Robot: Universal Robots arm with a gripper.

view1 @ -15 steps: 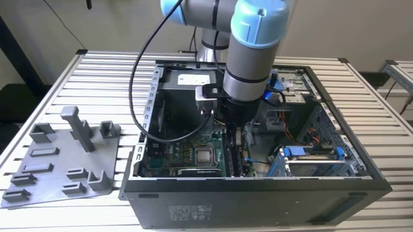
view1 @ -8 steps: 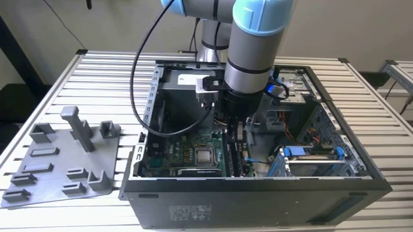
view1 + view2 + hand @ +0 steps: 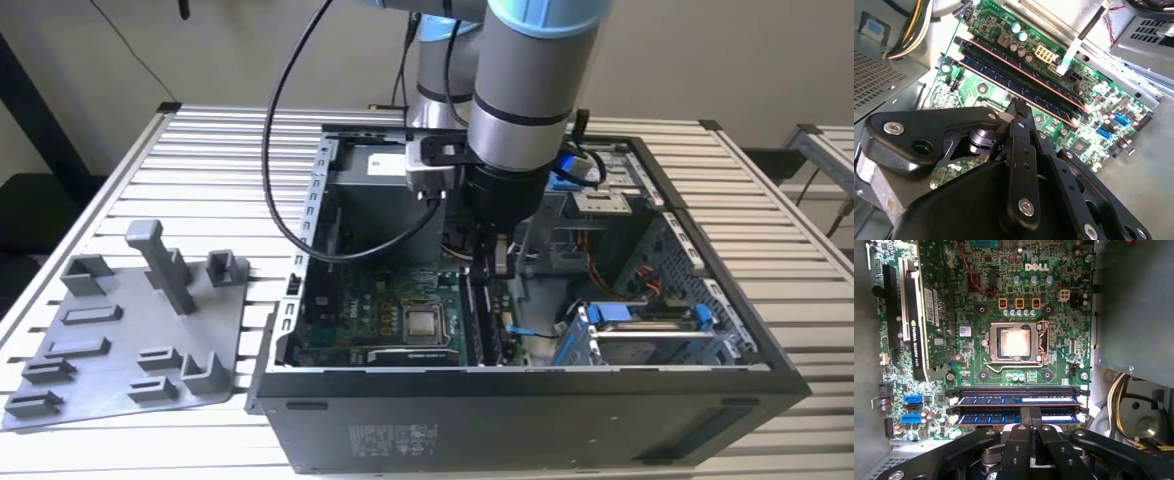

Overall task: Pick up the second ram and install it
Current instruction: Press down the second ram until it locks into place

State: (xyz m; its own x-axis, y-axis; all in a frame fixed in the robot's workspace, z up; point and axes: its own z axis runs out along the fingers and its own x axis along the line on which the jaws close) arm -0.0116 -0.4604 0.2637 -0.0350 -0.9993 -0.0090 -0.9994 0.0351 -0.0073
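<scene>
Two ram sticks stand side by side in the motherboard's (image 3: 1054, 315) memory slots. The second ram (image 3: 989, 418) (image 3: 989, 75) is the stick closer to the gripper, a dark board with blue chips, sitting level along its slot. My gripper (image 3: 1030, 414) (image 3: 1016, 106) is shut, its fingertips together and held above that stick's top edge near its middle, not clamped around it. The other stick (image 3: 1014, 400) (image 3: 1029, 75) sits in the slot beside it. In the exterior view the gripper (image 3: 499, 270) reaches down inside the open computer case (image 3: 534, 385).
The processor in its socket (image 3: 1016, 342) lies past the slots and a graphics card (image 3: 929, 315) stands beyond it. Yellow and white cables (image 3: 1119, 400) hang near the case wall. A grey tray (image 3: 120, 340) with upright posts sits outside the case, and blue drive clips (image 3: 641, 312) sit inside it.
</scene>
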